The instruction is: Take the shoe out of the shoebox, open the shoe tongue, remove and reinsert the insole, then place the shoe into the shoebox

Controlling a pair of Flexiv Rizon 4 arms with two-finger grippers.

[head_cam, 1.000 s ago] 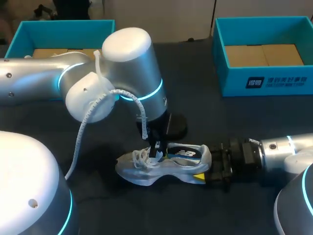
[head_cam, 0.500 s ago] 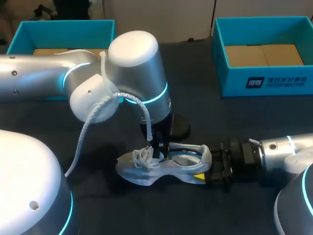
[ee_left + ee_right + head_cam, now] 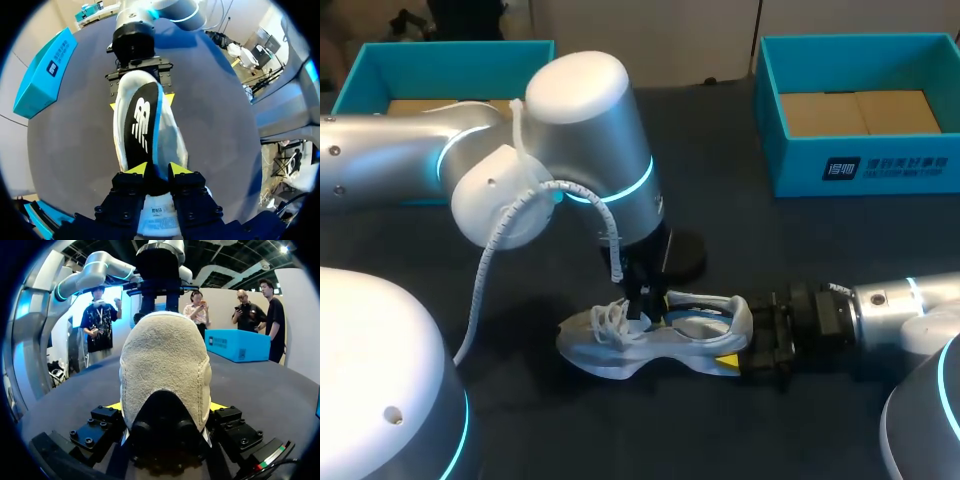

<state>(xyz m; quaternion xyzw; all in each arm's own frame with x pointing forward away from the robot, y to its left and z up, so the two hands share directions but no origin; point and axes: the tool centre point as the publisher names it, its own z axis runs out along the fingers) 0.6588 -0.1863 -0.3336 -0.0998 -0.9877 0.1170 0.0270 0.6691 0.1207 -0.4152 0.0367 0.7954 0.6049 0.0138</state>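
A white sneaker (image 3: 620, 350) lies on the dark table, toe to the left. Its black insole (image 3: 142, 125) with a blue edge lies inside the shoe. My left gripper (image 3: 642, 305) comes down from above at the tongue end of the shoe's mouth. In the left wrist view the left gripper (image 3: 157, 170) is open a little, with the insole's front end in the gap and the white tongue (image 3: 160, 217) under it. My right gripper (image 3: 745, 345) comes in from the right and is shut on the heel (image 3: 165, 365), one yellow tip on each side.
One teal shoebox (image 3: 860, 165) stands open at the back right, a second teal box (image 3: 380, 60) at the back left behind my left arm. Dark tabletop (image 3: 800, 260) lies bare between the shoe and the right box.
The insole's raised rear end has sunk down into the shoe. My left gripper's fingers have parted slightly and its arm has swayed a little. The right gripper has kept still on the heel.
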